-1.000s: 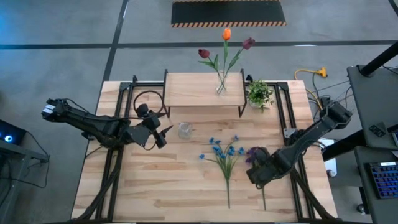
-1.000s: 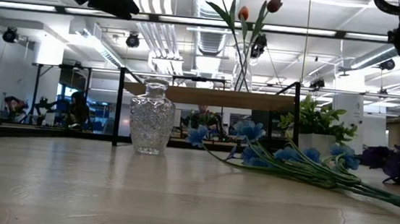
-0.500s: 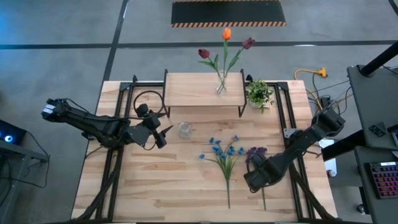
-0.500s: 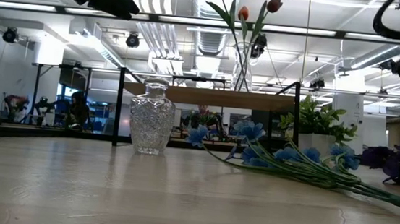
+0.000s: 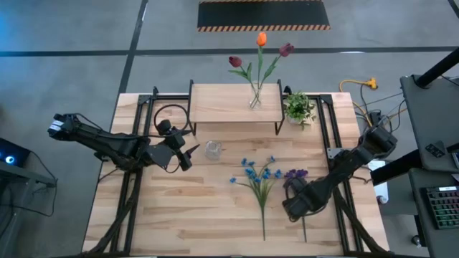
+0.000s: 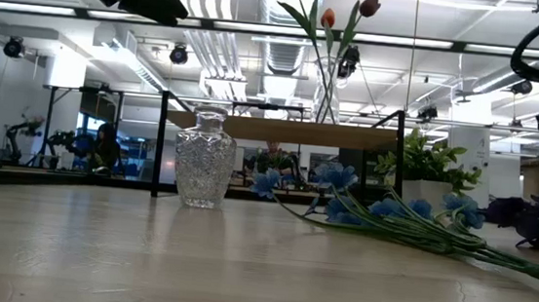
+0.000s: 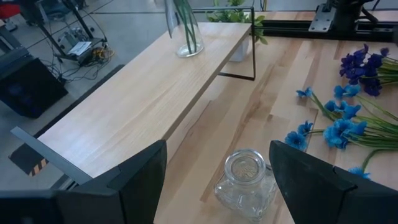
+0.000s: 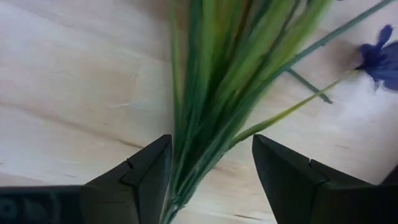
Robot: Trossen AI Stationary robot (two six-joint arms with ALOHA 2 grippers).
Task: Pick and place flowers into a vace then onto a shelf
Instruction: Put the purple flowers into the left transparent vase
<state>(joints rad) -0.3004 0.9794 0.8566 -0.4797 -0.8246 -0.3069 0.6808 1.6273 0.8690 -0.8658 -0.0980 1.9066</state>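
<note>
We see the right gripper (image 5: 296, 203), fingers apart, straddling the purple bunch (image 5: 295, 176) beside the blue bunch (image 5: 259, 172), stems running toward the table's near edge.

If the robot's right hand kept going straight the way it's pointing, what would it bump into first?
Probably the green stems of the flowers lying on the table. The right hand is open, and its wrist view shows the stems running right between its fingers. How close they are is hard to judge.
</note>
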